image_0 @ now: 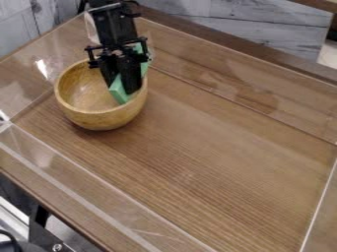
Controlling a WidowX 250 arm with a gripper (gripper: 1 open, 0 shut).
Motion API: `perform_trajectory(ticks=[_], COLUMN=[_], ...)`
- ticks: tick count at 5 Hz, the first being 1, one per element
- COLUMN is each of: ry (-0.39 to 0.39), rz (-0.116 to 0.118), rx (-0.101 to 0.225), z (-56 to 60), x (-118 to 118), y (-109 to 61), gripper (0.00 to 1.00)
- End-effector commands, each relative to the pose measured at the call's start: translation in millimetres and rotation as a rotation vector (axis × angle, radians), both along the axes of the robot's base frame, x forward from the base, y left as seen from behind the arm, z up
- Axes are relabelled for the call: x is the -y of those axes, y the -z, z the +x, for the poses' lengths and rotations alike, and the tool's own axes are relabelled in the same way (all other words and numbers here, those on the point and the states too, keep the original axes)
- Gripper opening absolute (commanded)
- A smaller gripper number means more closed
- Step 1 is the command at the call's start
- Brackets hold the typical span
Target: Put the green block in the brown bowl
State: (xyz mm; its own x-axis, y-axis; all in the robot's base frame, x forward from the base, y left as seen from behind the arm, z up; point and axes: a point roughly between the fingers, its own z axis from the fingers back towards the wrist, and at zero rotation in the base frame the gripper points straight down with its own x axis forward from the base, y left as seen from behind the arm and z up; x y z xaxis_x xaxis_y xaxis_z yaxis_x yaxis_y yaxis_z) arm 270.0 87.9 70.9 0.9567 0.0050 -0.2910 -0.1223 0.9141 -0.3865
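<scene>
The brown bowl [93, 103] is round, light wood, and sits at the left of the wooden table. My black gripper [118, 87] reaches down from the top of the view over the bowl's far right rim. Its fingers are shut on the green block [117, 92], a small bright green bar that hangs tilted between them, its lower end just inside the bowl above the inner wall. The middle part of the block is hidden by the fingers.
The wooden table [211, 148] has raised transparent walls along its edges. A grey plank wall stands behind it. Dark frame parts [27, 231] show at the bottom left, below the table's front edge.
</scene>
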Motion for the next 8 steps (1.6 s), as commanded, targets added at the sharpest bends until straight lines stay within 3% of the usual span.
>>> perform_trajectory(ticks=[1,8], ry=[0.016,0.036], rz=[0.034,0.01], rx=[0.074,0.059], z=[11.6,14.0], x=[-0.1,3.0], y=[-23.1,-26.8], gripper=[0.0,0.0])
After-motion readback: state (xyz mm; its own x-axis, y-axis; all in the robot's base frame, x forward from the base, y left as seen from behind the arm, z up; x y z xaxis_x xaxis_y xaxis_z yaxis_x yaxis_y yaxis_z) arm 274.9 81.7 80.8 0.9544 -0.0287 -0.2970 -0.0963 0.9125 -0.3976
